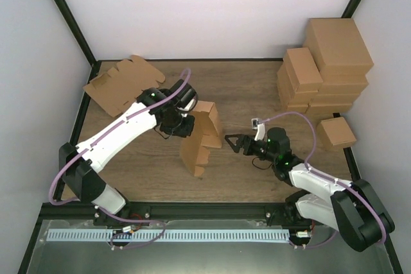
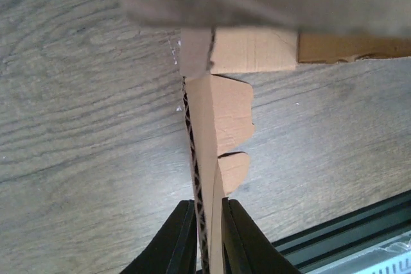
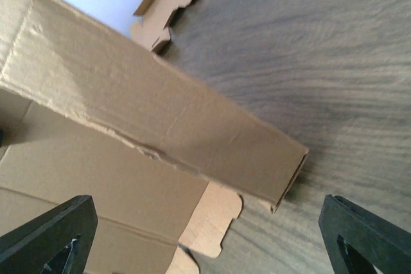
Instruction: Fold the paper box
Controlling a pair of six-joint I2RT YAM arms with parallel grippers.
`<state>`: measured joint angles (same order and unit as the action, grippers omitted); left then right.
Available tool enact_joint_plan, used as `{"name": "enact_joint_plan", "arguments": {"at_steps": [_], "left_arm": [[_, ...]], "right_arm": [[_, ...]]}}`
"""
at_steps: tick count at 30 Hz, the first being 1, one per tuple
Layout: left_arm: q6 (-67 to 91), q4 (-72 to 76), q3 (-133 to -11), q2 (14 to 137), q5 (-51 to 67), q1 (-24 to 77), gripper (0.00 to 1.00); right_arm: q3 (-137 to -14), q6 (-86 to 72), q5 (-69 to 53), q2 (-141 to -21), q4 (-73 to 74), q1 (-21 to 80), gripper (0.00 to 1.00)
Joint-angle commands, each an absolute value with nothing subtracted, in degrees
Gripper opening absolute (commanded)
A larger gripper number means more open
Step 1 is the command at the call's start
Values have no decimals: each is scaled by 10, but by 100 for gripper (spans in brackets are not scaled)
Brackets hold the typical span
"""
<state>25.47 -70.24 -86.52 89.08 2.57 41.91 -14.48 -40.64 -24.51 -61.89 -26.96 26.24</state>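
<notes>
Far left corner: flat cardboard blanks (image 1: pixel 122 85) lie on the table (image 1: pixel 257 88).
Left of middle: the left gripper (image 2: pixel 207 213) is pinched tight on the corrugated edge of the paper box (image 2: pixel 215 113). Its wrist view shows this.
Middle: the paper box stands upright, half folded, between the two arms.
Right of middle: the right gripper (image 1: pixel 232 140) has its jaws spread wide, grasping nothing, just beside the box.
Far right: stacked brown cartons (image 1: pixel 324 68), seen from overhead only.

A pile of flat notched brown cardboard blanks (image 1: pixel 122 85) is lying beyond and left of the left pincer (image 1: pixel 188 126), while stacked plain brown cardboard cartons (image 1: pixel 324 68) are sitting right of the right pincer (image 1: pixel 229 142).
</notes>
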Motion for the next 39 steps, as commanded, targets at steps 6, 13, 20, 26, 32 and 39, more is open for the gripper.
{"name": "enact_joint_plan", "arguments": {"at_steps": [6,13,20,26,32,39], "left_arm": [[254,-650,-830,868,71,425,36],[271,-539,-770,809,129,424,60],[271,-502,-734,798,128,424,62],[270,-499,-721,798,121,424,61],[269,-496,-718,803,128,425,61],[270,-463,-733,771,165,424,73]], "right_arm": [[-210,-400,-346,-629,-233,257,97],[-286,-386,-314,-622,-161,254,97],[-369,-404,-303,-664,-119,244,95],[-378,-431,-273,-668,-125,239,89],[-389,-408,-249,-679,-105,240,84],[-379,-399,-267,-696,-110,239,83]]}}
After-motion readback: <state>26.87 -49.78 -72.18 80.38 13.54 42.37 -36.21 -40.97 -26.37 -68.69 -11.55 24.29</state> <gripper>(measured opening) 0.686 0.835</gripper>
